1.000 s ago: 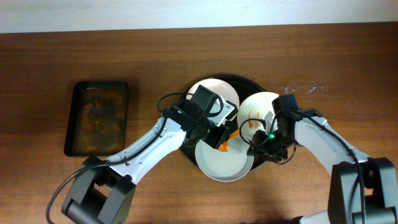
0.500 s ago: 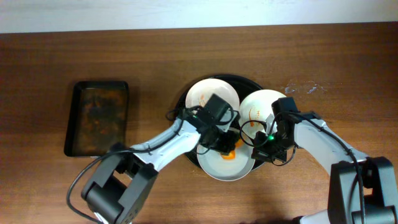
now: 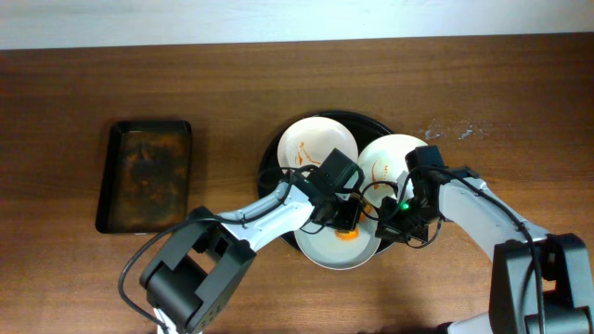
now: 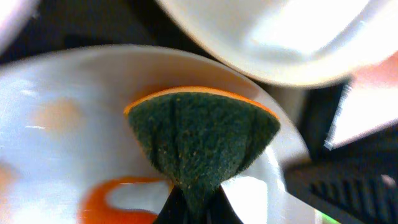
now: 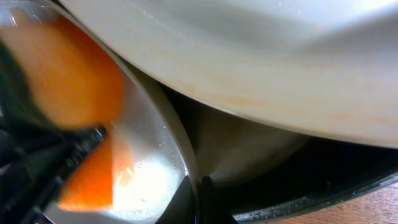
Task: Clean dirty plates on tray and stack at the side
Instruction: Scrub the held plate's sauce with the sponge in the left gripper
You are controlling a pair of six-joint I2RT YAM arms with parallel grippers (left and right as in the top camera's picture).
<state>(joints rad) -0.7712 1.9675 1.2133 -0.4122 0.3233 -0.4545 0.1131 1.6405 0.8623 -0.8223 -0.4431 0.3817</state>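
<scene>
The round black tray [image 3: 275, 165] holds three white plates. The front plate [image 3: 320, 247] has orange-red sauce; the smear shows in the left wrist view [image 4: 118, 202]. My left gripper [image 3: 342, 221] is shut on a green-and-orange sponge [image 4: 202, 137] and presses it on that plate. My right gripper [image 3: 383, 224] is shut on the front plate's right rim [image 5: 180, 155]. The back-left plate [image 3: 311, 144] and the right plate [image 3: 388, 158] lie behind, and the right plate overhangs the front one [image 5: 261, 68].
A smaller rectangular black tray [image 3: 146, 176] with brown residue lies at the left on the wooden table. Some white specks [image 3: 455, 132] lie right of the round tray. Its rim shows in the right wrist view [image 5: 348, 194].
My left gripper has moved right and forward with the sponge, across the front plate toward the right gripper. The right gripper has held still on the rim.
</scene>
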